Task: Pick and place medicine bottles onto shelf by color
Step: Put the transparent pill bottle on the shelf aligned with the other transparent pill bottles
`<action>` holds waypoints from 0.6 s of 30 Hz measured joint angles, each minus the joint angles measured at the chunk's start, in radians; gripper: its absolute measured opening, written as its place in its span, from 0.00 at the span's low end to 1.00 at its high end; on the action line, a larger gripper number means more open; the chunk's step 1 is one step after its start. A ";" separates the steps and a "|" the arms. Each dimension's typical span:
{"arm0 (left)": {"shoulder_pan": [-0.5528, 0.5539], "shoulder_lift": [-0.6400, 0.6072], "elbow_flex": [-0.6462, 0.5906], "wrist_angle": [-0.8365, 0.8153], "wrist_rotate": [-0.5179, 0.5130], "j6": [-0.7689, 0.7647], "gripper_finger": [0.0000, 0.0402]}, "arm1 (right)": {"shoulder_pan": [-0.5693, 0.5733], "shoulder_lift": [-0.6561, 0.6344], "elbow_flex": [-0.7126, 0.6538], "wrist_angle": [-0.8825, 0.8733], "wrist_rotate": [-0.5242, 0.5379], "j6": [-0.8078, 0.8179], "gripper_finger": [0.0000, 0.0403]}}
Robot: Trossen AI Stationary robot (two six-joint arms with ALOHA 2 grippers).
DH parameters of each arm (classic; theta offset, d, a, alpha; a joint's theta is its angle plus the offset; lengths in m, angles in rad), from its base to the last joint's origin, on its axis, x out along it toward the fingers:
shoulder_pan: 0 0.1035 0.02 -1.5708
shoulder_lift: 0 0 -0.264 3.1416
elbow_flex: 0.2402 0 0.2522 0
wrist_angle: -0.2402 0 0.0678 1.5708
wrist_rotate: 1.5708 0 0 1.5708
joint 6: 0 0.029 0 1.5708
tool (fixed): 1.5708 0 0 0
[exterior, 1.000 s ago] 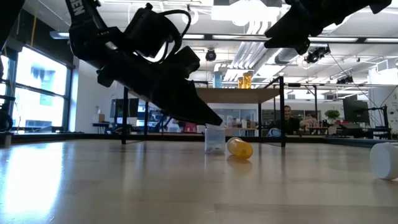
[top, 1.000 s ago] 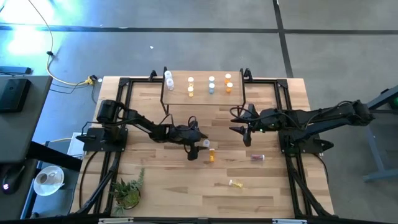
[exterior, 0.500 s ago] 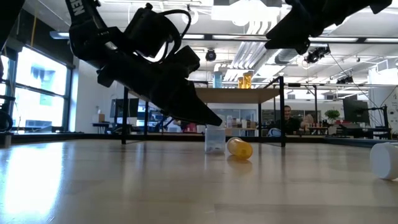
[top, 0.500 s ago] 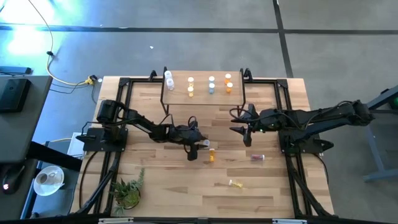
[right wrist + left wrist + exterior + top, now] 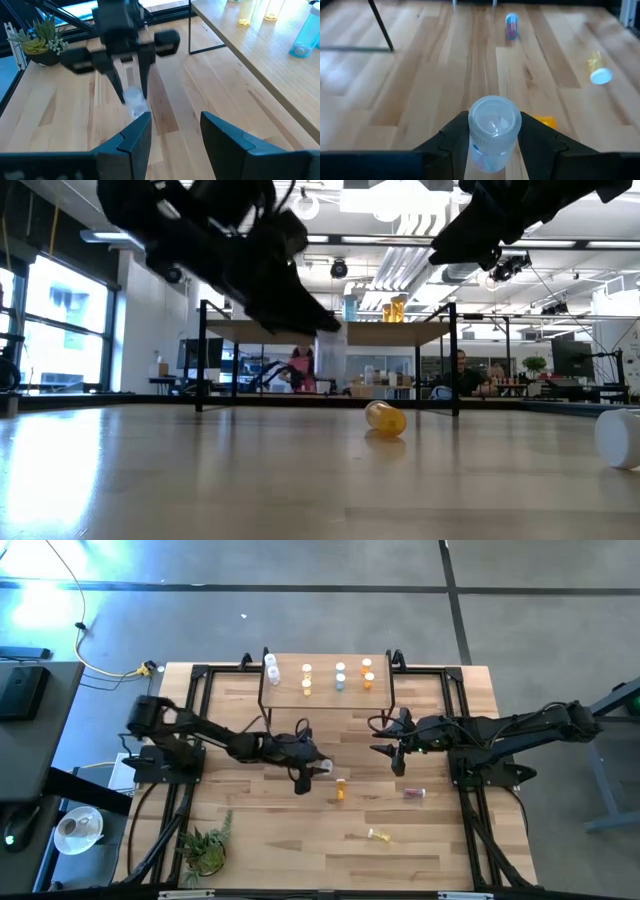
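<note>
The left arm reached in low across the middle of the desk [image 5: 250,840], its left pincer [image 5: 492,137] raised clear of the surface, fingers clamped on either side of a clear bottle [image 5: 494,131]. The right arm stretched inward, its right pincer [image 5: 175,132] hovering with fingers parted and nothing between them.

**Bottle count across table and shelf**

Eight medicine bottles [image 5: 340,668] standing on one shelf [image 5: 326,696]. Three more lying on the table [image 5: 440,850]: one amber [image 5: 340,790], one reddish [image 5: 414,793], one pale yellow [image 5: 378,835]. One clear bottle [image 5: 492,131] clamped between gripper fingers. Two arms. One potted plant [image 5: 205,845].
</note>
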 joint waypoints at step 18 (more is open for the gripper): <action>0.001 -0.591 0.001 -0.536 -0.348 0.060 0.34 | 0.000 0.000 0.000 -0.009 0.045 -0.001 0.40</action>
